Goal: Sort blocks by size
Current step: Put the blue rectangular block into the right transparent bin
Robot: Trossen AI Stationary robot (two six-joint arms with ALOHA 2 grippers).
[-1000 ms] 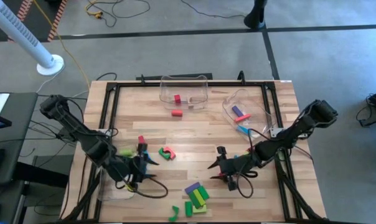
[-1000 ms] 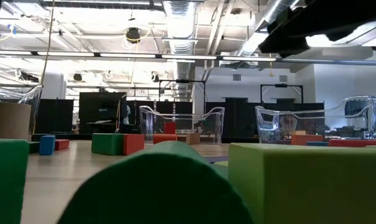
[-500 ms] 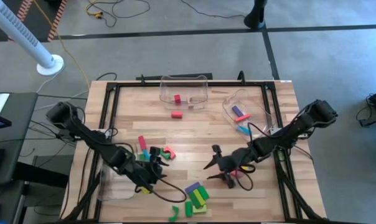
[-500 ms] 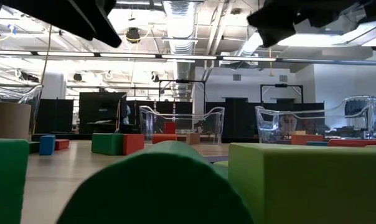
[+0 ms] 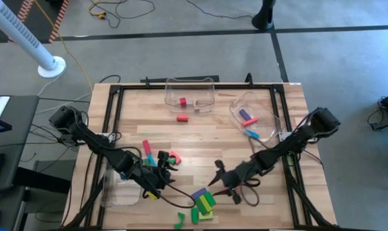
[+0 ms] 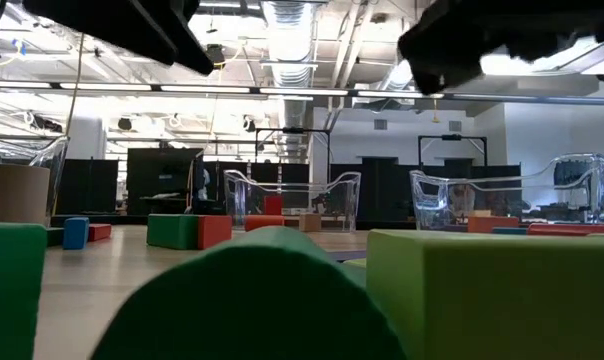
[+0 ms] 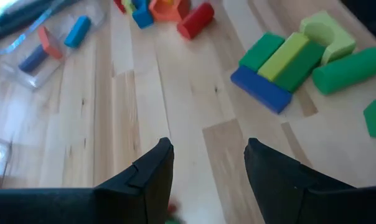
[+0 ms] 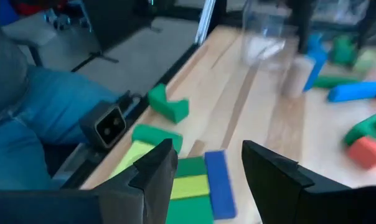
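Observation:
Several blocks lie in a cluster near the table's front edge: a blue bar (image 5: 200,193) (image 7: 261,89), green and lime bars (image 5: 205,204) (image 7: 287,57), a green cylinder (image 7: 350,68) and a lime arch (image 7: 328,34). My left gripper (image 5: 168,174) (image 7: 206,168) hangs open left of the cluster, over bare wood. My right gripper (image 5: 214,178) (image 8: 203,162) hangs open just right of it, pointing at the blue bar (image 8: 219,193). More blocks, among them a pink bar (image 5: 146,149) and a red arch (image 5: 173,157), lie behind the left gripper.
A clear bin (image 5: 191,93) at the far middle holds a red block; another red block (image 5: 182,117) lies before it. A tipped clear bin (image 5: 255,115) at the right holds a few blocks. A third bin (image 5: 120,189) sits at the front left. A person's legs (image 8: 26,118) show beyond the near edge.
My left gripper has gone down and toward the table's right, nearer the front cluster, then stopped. My right gripper has gone toward the table's left and near edge, dipping toward the same cluster. Both stay open; no block has moved.

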